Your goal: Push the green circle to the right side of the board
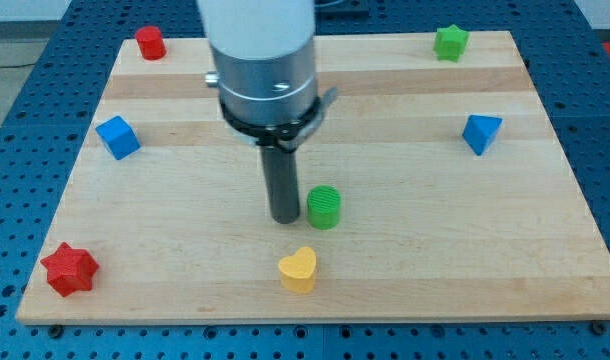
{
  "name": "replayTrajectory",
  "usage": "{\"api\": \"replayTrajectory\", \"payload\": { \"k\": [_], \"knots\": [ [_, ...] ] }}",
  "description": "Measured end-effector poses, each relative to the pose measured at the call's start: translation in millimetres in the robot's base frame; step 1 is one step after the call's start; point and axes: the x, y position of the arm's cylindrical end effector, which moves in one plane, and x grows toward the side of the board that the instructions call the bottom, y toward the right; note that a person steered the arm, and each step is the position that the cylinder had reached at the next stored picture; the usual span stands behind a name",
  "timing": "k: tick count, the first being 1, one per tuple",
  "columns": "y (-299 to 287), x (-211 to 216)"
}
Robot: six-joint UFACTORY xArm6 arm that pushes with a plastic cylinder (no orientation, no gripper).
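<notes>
A wooden board [405, 290] fills the view, seen from above and in front. A robot arm [260, 60] comes down from the top and ends in a straight dark rod; there are no fingers to open or close, only my tip [286, 219].

The green circle [324, 207], a short ribbed cylinder, stands near the middle of the board. My tip sits just beside it at its nine o'clock, close enough that I cannot tell whether they touch.

From the green circle, a yellow heart [298, 270] lies near at seven o'clock. A blue triangle [481, 132] is well apart at two o'clock, a green star [450, 42] farther off at one o'clock. A blue cube [117, 137], a red block [150, 42] and a red star [69, 269] lie far on the view's left.

The tip looks well placed for the push. To do it well, drive straight toward three o'clock through the cylinder's centre; an off-centre push would likely let it roll aside.
</notes>
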Motion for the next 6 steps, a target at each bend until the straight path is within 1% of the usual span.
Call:
{"api": "replayTrajectory", "payload": {
  "k": [3,5,6],
  "knots": [
    [74,-16],
    [137,-12],
    [168,-2]
  ]
}}
